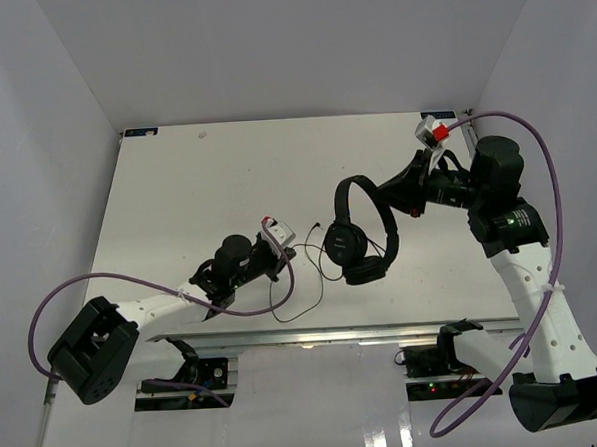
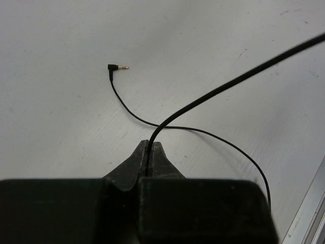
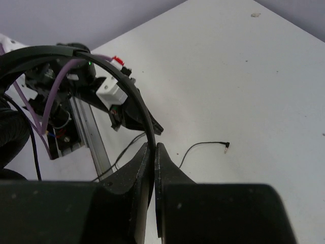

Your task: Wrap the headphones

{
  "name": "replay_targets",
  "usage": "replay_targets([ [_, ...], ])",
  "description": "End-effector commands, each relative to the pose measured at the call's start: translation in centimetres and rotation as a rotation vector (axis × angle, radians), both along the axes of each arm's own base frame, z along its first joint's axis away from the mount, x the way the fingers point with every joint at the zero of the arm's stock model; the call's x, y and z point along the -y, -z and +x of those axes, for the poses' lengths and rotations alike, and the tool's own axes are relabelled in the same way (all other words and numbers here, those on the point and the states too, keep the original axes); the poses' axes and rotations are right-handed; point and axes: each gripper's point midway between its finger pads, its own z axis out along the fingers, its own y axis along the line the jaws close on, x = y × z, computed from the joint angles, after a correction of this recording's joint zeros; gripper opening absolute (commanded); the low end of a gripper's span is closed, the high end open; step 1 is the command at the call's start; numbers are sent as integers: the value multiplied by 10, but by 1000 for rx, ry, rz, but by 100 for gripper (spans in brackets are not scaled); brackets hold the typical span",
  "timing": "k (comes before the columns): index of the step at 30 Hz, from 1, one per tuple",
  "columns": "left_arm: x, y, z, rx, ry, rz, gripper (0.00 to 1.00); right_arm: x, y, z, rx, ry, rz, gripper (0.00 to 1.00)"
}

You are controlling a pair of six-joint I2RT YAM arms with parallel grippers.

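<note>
The black headphones (image 1: 357,235) are held above the middle of the table. My right gripper (image 1: 385,194) is shut on the thin headband (image 3: 137,101), and the earcups (image 1: 346,245) hang toward the arms' side. The thin black cord (image 1: 301,305) runs from the earcups to my left gripper (image 1: 285,252), which is shut on it; the cord leaves the jaw tips in the left wrist view (image 2: 213,91). The cord's end with the angled plug (image 2: 117,67) lies loose on the table, also in the right wrist view (image 3: 225,145).
The white table (image 1: 197,189) has a metal rail along its near edge (image 1: 314,335). The purple arm cables (image 1: 253,308) loop near the left arm and over the right arm (image 1: 536,171). White walls enclose the table on three sides.
</note>
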Motion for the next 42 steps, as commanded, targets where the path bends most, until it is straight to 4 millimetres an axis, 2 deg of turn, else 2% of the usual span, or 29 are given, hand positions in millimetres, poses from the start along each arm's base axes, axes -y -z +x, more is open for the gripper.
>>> replay_targets([
  [1, -6, -23, 8, -154, -24, -54, 0, 10, 23, -3, 69, 9, -105, 8],
  [3, -11, -28, 12, -222, -37, -68, 0, 15, 33, -2, 76, 31, -142, 8],
  [12, 2, -79, -1, -372, 34, -135, 0, 40, 78, 21, 130, 170, -304, 8],
  [20, 18, -101, -30, -591, 145, -174, 0, 54, 95, 48, 154, 299, -381, 8],
  [22, 24, -114, -36, -655, 167, -214, 0, 59, 99, 55, 159, 343, -397, 8],
  [25, 32, -128, -47, -749, 223, -259, 0, 57, 102, 64, 168, 381, -397, 8],
  [28, 37, -139, -50, -824, 230, -293, 0, 57, 115, 70, 164, 432, -427, 8],
  [32, 42, -152, -54, -878, 250, -339, 0, 56, 120, 82, 205, 545, -451, 8],
  [34, 45, -156, -57, -892, 260, -351, 0, 56, 117, 88, 219, 611, -449, 8],
  [36, 49, -159, -60, -915, 261, -373, 0, 65, 111, 98, 224, 726, -451, 8],
  [42, 69, -172, -79, -965, 315, -428, 0, 70, 102, 120, 183, 917, -387, 8],
])
